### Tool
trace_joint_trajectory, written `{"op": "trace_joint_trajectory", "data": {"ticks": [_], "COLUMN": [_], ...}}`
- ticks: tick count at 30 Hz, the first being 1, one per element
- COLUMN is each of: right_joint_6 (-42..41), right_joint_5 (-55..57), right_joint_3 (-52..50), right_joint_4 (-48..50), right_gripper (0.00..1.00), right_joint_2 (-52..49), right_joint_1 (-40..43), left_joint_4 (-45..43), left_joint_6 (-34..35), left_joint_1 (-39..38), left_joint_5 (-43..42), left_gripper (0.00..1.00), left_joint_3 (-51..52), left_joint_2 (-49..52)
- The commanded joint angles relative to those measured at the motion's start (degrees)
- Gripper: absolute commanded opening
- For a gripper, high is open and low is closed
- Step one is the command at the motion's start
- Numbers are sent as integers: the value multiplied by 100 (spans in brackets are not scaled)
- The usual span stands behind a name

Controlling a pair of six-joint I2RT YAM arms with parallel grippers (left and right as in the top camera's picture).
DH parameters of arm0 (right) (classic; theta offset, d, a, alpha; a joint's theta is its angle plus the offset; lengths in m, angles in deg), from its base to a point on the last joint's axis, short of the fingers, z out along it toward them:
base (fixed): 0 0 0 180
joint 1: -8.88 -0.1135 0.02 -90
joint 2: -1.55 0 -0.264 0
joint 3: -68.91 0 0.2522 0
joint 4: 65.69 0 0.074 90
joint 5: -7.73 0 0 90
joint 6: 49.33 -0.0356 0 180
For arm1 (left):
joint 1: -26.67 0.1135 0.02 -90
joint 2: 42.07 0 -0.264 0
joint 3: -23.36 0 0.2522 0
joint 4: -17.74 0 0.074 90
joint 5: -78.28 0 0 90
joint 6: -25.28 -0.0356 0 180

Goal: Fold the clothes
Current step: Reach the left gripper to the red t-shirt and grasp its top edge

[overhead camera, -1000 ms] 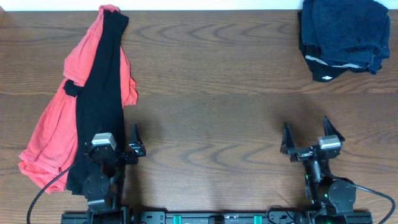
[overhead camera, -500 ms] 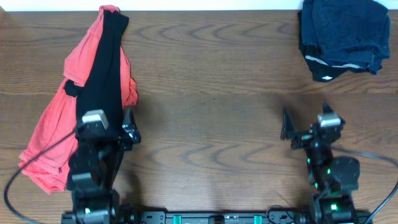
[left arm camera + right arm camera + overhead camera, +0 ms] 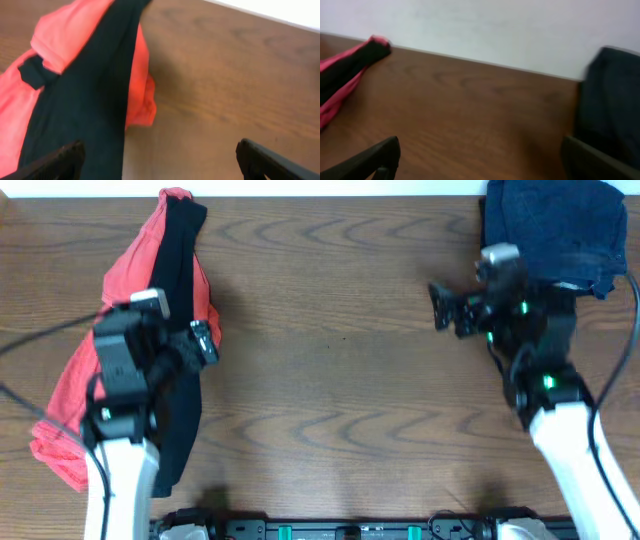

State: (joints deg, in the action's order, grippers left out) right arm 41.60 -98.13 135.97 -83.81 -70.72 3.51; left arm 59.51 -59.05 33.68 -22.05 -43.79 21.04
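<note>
The coral-red cotton T-shirt [image 3: 62,395] lies crumpled at the left of the brown wooden table [image 3: 330,380], a limp black garment [image 3: 170,260] draped along it as a long strip running near to far, its far end leaning slightly right. The left gripper [image 3: 203,342], spread wide, hovers at the heap's right edge with the cloth just to its left, and is plainly the nearer arm. The right gripper [image 3: 450,308], also spread, hangs well apart by a folded dark navy pile [image 3: 550,230] far right
</note>
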Motion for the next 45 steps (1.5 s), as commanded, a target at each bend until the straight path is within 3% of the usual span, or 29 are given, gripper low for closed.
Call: {"op": "trace_joint_trajectory", "data": {"ticks": [1, 10, 22, 29, 38, 42, 45], "right_joint_6": [59, 96, 129, 424, 560, 557, 557], "right_joint_5": [-422, -439, -881, -828, -793, -796, -833], "right_joint_3": [833, 2857, 3165, 3121, 3088, 3088, 3088], "right_joint_4": [-404, -2422, -2345, -2450, -2704, -2734, -2739], "right_gripper": [99, 99, 99, 98, 90, 88, 88], "right_joint_2": [-654, -2208, -2632, -2632, -2918, -3169, -3309], "right_joint_1": [44, 44, -15, -138, -221, -221, -223], "left_joint_4": [457, 2081, 844, 1043, 966, 1357, 1799], "left_joint_6": [-166, -938, -1165, -968, -970, -896, -520], "left_joint_1": [-17, -17, 72, 365, 713, 848, 988], "left_joint_5": [-37, -35, -52, 632, 1471, 1567, 1624], "left_gripper": [98, 98, 98, 99, 79, 78, 70], "left_joint_3": [-772, -2793, -2990, -4301, -4822, -4822, -4822], "left_joint_2": [627, 2557, 3753, 4850, 5630, 5643, 5626]}}
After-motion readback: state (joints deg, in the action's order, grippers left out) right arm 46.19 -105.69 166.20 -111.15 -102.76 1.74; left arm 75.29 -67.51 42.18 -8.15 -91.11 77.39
